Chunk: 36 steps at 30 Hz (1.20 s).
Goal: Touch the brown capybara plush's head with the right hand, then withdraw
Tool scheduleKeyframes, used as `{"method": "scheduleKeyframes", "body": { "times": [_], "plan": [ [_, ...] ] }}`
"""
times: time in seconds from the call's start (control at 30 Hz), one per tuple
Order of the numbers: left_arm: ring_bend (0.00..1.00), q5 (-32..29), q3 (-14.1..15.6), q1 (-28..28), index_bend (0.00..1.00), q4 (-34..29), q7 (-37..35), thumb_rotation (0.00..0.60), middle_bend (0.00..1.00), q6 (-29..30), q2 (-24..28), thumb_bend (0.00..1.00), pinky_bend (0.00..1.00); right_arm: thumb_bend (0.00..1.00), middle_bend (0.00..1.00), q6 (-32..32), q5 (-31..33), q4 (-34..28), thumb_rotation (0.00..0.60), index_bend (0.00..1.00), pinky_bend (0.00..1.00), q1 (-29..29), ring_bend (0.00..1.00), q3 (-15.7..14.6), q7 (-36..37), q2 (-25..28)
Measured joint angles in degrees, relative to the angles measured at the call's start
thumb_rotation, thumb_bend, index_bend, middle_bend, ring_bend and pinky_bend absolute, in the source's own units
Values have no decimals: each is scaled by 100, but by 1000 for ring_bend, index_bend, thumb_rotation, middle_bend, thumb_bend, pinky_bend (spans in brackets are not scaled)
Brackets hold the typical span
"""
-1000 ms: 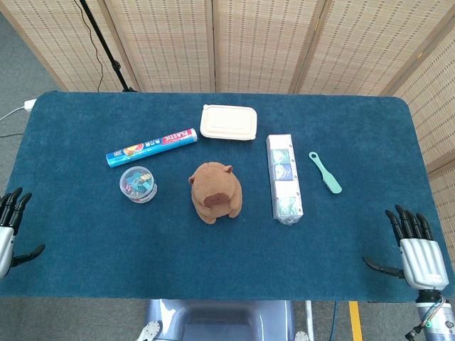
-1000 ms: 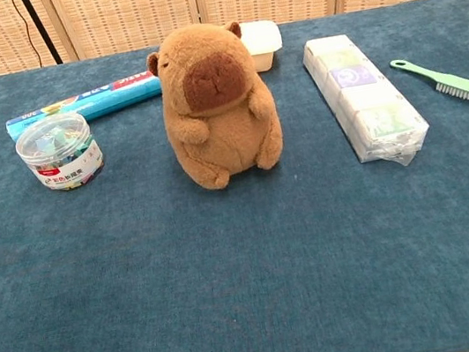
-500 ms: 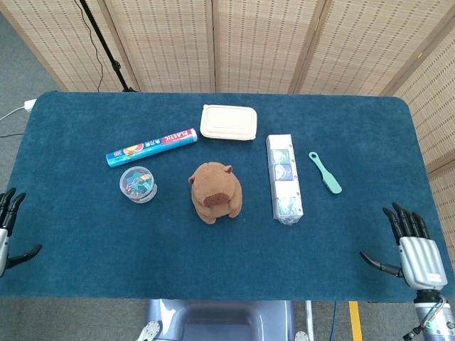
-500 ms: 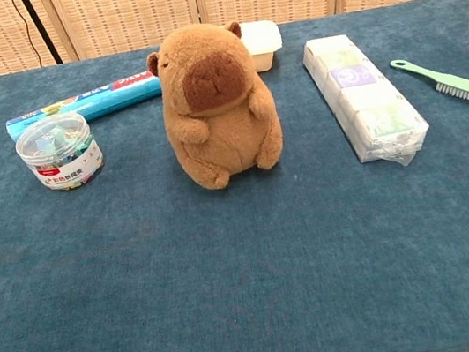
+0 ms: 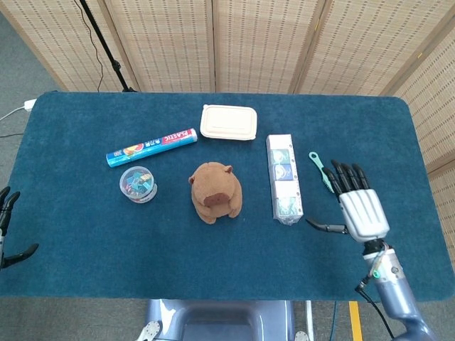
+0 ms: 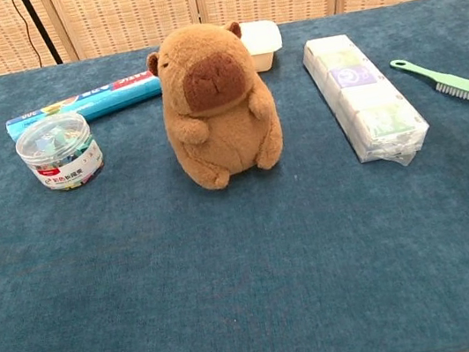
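Note:
The brown capybara plush [image 5: 215,192] sits upright mid-table, facing the robot, and fills the centre of the chest view [image 6: 216,103]. My right hand [image 5: 360,206] hovers above the table's right side, fingers spread and holding nothing, well to the right of the plush and just past the tissue pack [image 5: 284,177]. Its fingertips partly cover the green brush [image 5: 318,164]. Only a dark fingertip shows at the chest view's top right edge. My left hand [image 5: 7,227] is at the table's left edge, mostly cut off, fingers apart and holding nothing.
A clear jar of clips [image 5: 138,184] stands left of the plush, with a blue plastic-wrap box [image 5: 151,147] behind it. A cream lidded container [image 5: 229,122] lies behind the plush. Woven screens close off the far side.
My right hand has risen from the table's front right edge and moved inward to the left, now over the brush beside the tissue pack. The left hand stayed about where it was.

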Motion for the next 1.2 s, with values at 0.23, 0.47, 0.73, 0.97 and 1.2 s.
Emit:
{"method": "scheduleKeyframes", "body": {
  "times": [0.23, 0.47, 0.73, 0.97, 1.2],
  "plan": [
    [0, -102, -15, -4, 0, -1, 189, 600, 0, -63, -78, 0, 0, 0, 0, -365, 1637, 38, 45, 0, 0, 1268, 0, 680, -1446, -823],
    [0, -136, -40, 16, 0, 16, 326, 600, 0, -16, -163, 0, 0, 0, 0, -465, 2952, 275, 45, 0, 0, 2430, 0, 1090, -2182, -1632],
    [0, -276, -105, -8, 0, 12, 252, 600, 0, -113, -128, 0, 0, 0, 0, -307, 3669, 571, 45, 0, 0, 3344, 0, 1253, -2589, -2251],
    [0, -266, -110, 18, 0, 21, 62, 600, 0, -85, -71, 0, 0, 0, 0, -131, 4106, 1217, 44, 0, 0, 3933, 0, 1276, -2817, -2829],
    [0, -300, -141, 50, 0, 50, -119, 600, 0, -56, -8, 0, 0, 0, 0, -70, 4537, 2061, 43, 0, 0, 4382, 0, 1301, -2904, -3393]
  ]
}}
